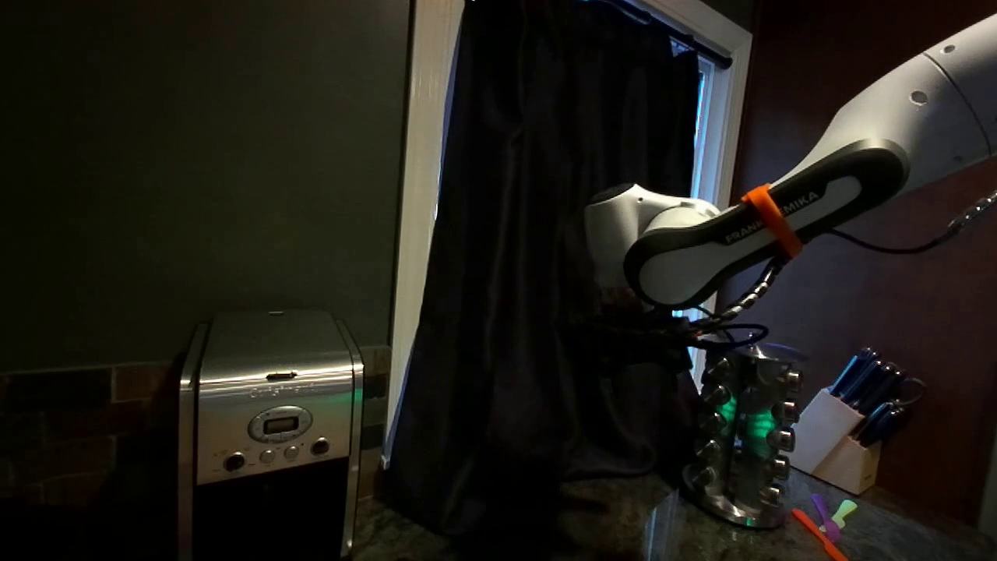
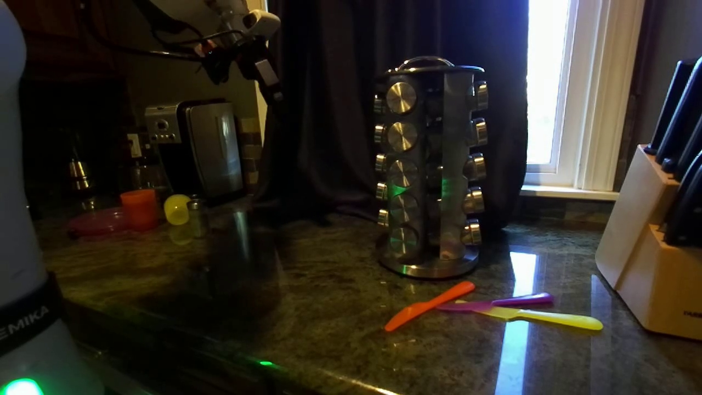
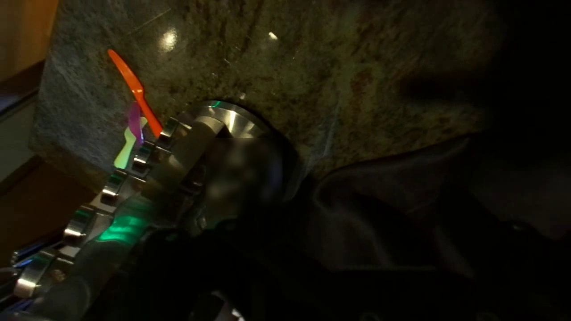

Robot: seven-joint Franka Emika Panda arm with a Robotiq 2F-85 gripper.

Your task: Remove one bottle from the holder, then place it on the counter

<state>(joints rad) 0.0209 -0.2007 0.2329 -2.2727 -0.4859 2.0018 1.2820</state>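
The holder is a round shiny metal rack on the dark glossy counter. It also shows in an exterior view and in the wrist view. Bottles lie in it in columns, their silver lids facing outward. My gripper hangs in the air beside the holder, about level with its upper part and apart from it. In the wrist view one blurred finger overlaps the holder; the opposite finger is lost in darkness. The gap beside the finger shows only counter and curtain; the gripper looks open and empty.
Orange, purple and yellow-green plastic knives lie before the holder. A knife block stands beside it. A dark curtain hangs behind. A steel appliance, orange cup, yellow item and small jar stand farther off.
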